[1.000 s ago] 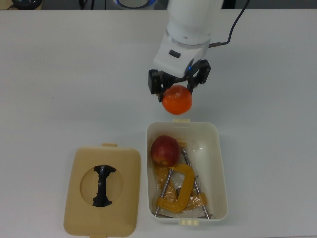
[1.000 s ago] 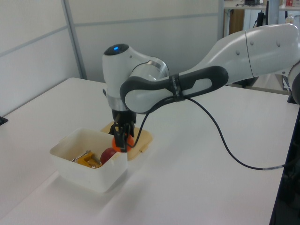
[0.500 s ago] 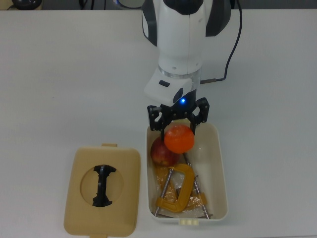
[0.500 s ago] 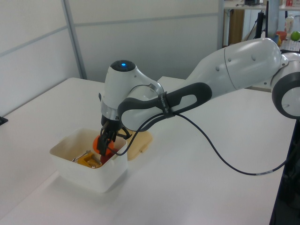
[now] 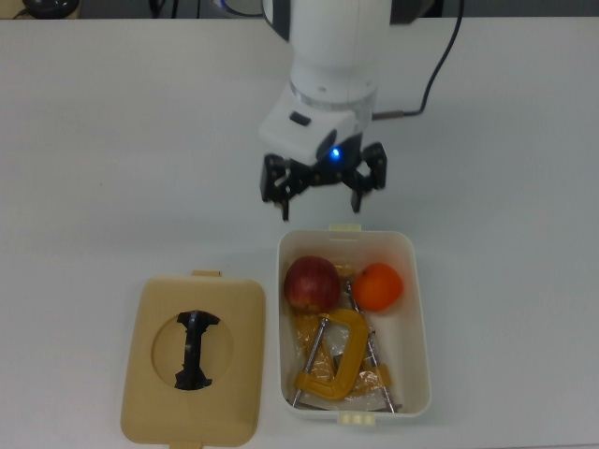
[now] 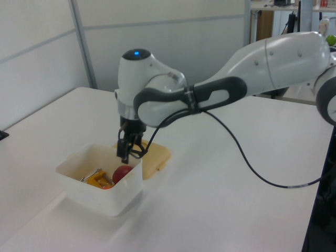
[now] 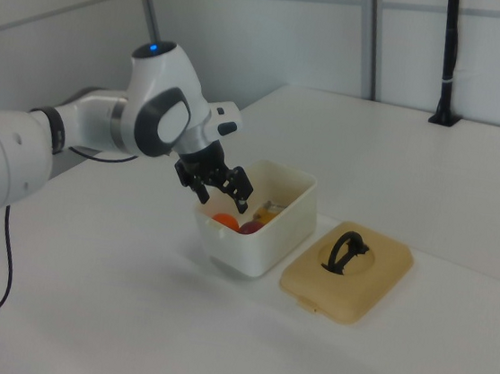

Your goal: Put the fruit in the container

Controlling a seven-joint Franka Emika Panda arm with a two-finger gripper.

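I am watching a white surface [image 5: 112, 140] from three cameras. My claw [image 5: 323, 195] hangs with its two fingers spread wide and nothing between them, just beyond the short end of the container [image 5: 419, 309] that faces the arm.

The container is a cream-white rectangular tub, and its long axis runs away from the claw toward the surface's near edge in the top view. Both fruits lie inside it, at the end closest to the claw: the red apple [image 5: 312, 282] toward the top view's left wall, the orange [image 5: 378, 286] toward the top view's right wall, side by side and close together. Behind them, filling the far half of the tub, sits a yellow-orange C-clamp [image 5: 329, 363] on some crinkled clear wrapping.

So the fruit lies below the claw and slightly forward of it — I judge the task done, with only a retreat upward left to make.

The tan lid [image 5: 195, 360] with its black handle lies flat on the surface beside the tub, on the top view's left.

The top view alone shows both fruits whole. In the left view the tub's wall hides most of the orange and the apple [image 6: 122, 172] shows clearly; in the right view the orange [image 7: 224, 220] peeks above the rim beneath the open claw [image 7: 219, 186].
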